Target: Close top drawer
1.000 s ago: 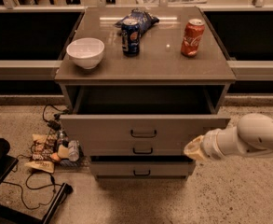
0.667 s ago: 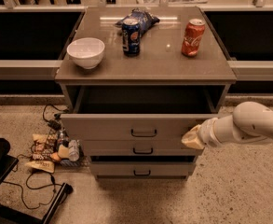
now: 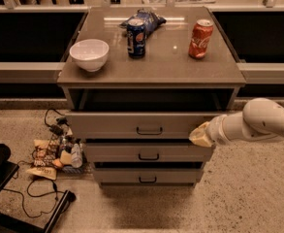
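Camera view: pincer (image 3: 201, 135) at right end of top drawer (image 3: 132, 124) front; drawer stands out, closes away from camera. Pincer state: closed.

There is just one camera. It sits high up in front of the cabinet (image 3: 151, 152) and looks down and forward at it. It is far enough back to see the whole worktop (image 3: 170, 64), the cabinet's whole front and the floor (image 3: 248, 198) around it. The hand (image 3: 201, 135) is on the right, at the right end of the front of the top drawer (image 3: 112, 125).
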